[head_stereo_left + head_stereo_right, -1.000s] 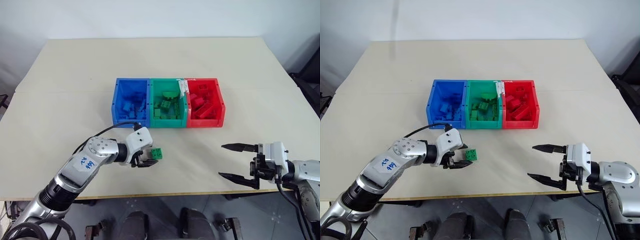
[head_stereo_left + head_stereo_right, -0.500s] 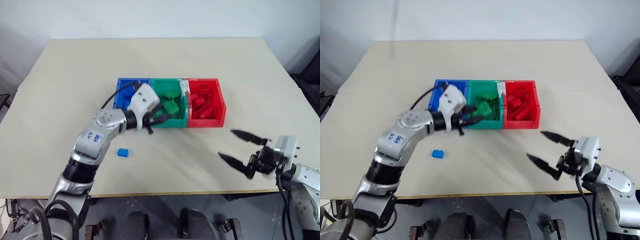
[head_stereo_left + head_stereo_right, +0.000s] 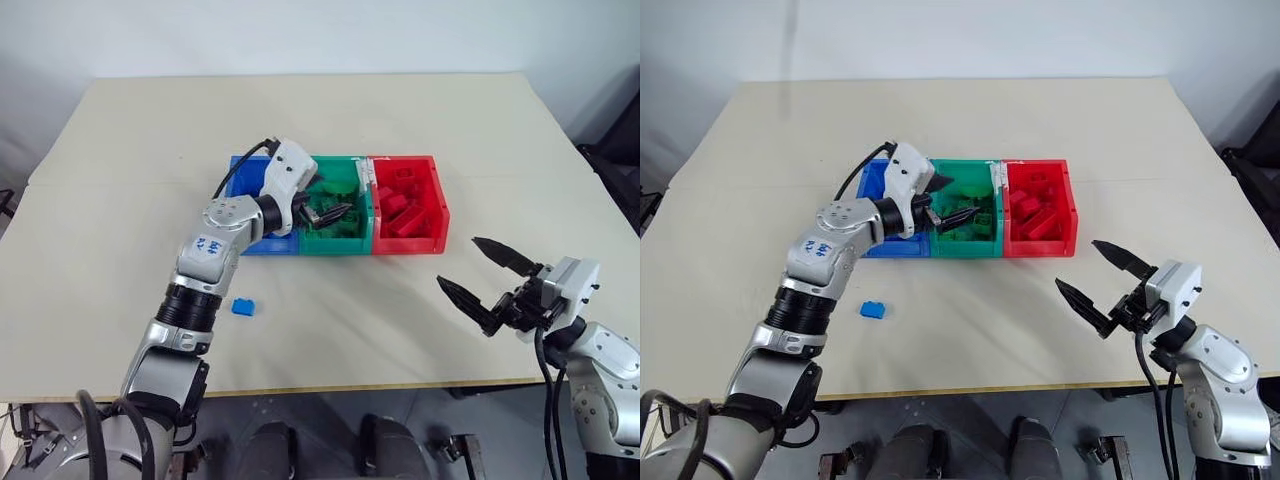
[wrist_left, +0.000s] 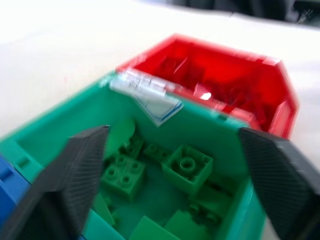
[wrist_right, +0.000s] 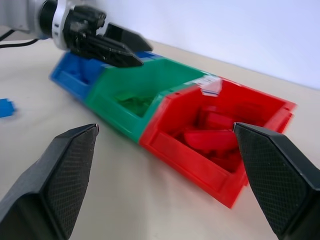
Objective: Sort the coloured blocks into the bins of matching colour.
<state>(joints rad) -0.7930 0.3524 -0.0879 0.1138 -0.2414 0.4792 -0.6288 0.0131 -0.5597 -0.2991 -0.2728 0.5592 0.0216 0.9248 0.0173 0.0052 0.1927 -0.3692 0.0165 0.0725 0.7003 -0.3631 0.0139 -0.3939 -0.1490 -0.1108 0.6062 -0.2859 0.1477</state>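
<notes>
My left gripper (image 3: 330,199) hangs open over the green bin (image 3: 352,236) with nothing between its fingers. In the left wrist view, several green blocks (image 4: 187,167) lie in that bin below the fingers (image 4: 75,180). The blue bin (image 3: 241,240) sits partly hidden behind the left arm. The red bin (image 3: 436,205) holds several red blocks (image 3: 398,208). A small blue block (image 3: 243,307) lies alone on the table, nearer me than the bins. My right gripper (image 3: 456,260) floats open and empty above the table at the front right, pointing toward the bins.
The three joined bins stand mid-table on a beige tabletop (image 3: 400,110). The table's front edge runs nearer me than my right gripper. A black cable (image 3: 236,170) loops off the left wrist above the blue bin.
My left gripper lifted a green block from the table, carried it over the green bin and opened; the block has left its fingers. The right gripper rose slightly and turned.
</notes>
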